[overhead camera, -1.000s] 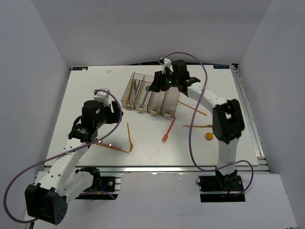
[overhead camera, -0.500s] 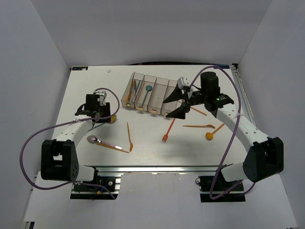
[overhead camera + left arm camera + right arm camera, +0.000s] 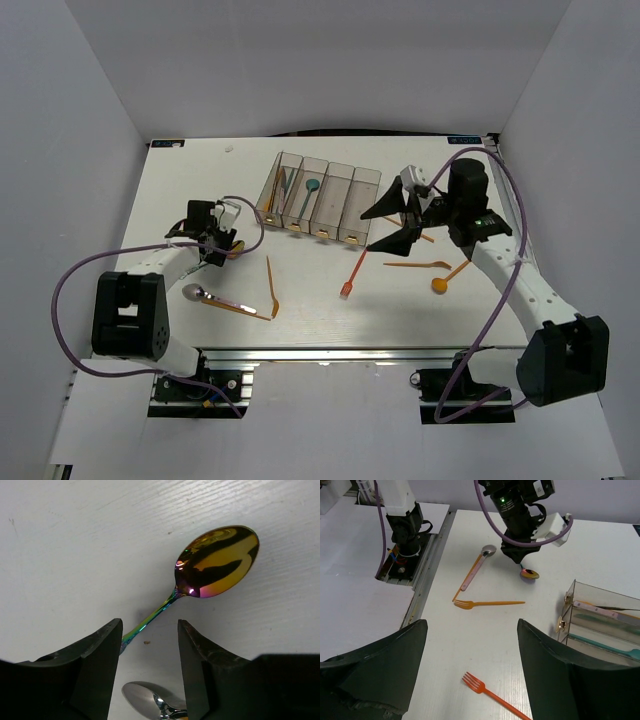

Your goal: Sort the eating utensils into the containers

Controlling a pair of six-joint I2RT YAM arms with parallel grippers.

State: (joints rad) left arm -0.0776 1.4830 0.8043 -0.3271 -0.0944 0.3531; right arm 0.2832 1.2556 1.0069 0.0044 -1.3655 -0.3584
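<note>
The half-open left end effector [image 3: 149,632] had been lowered astride a glossy iridescent spoon [image 3: 216,562], while the empty right end effector [image 3: 471,630] was held wide.

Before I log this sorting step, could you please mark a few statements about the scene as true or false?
1. The right pincer is open and holds nothing. True.
2. The red fork lies inside one of the containers. False: it lies on the table, in front of them.
3. The left pincer has its jaws on either side of the iridescent spoon handle. True.
4. All four containers are empty. False: a teal spoon lies in one.
</note>
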